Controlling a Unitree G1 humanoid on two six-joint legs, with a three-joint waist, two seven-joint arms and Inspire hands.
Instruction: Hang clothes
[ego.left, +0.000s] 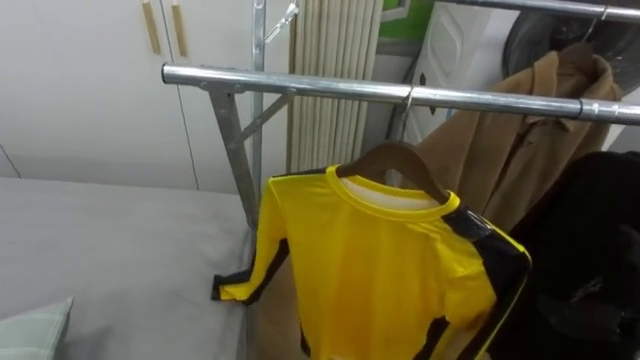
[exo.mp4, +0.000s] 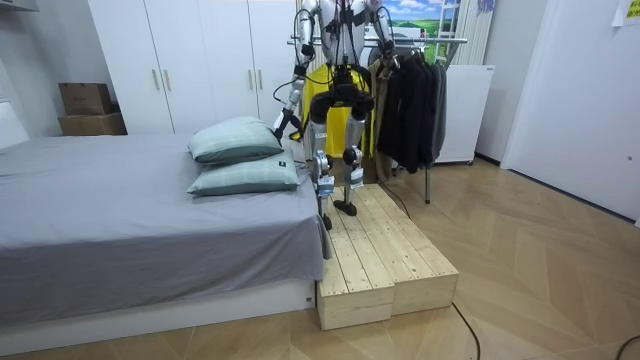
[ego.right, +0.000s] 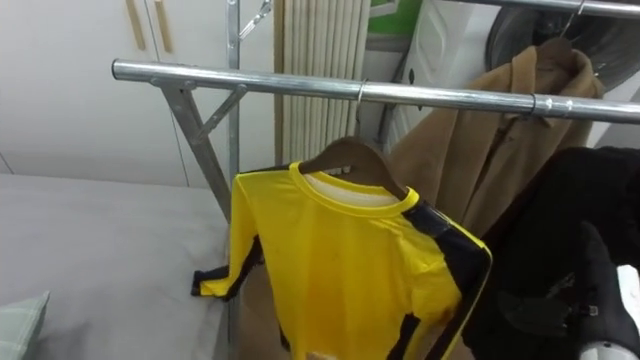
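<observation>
Yellow shirt with black trim (ego.left: 380, 270) on brown wooden hanger (ego.left: 395, 158), hooked over shiny metal rail (ego.left: 300, 84). Right hand (ego.right: 612, 300), left hand (exo.mp4: 283, 125) below rail: both open.

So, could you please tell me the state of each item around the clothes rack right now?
Wooden hanger: hooked over the front rail.
Yellow shirt: on that hanger, hanging.
Brown coat: hanging from the rail behind.
Dark clothes: hanging beside the shirt.
Wardrobe doors: closed.
Pillows: stacked on the bed.
</observation>
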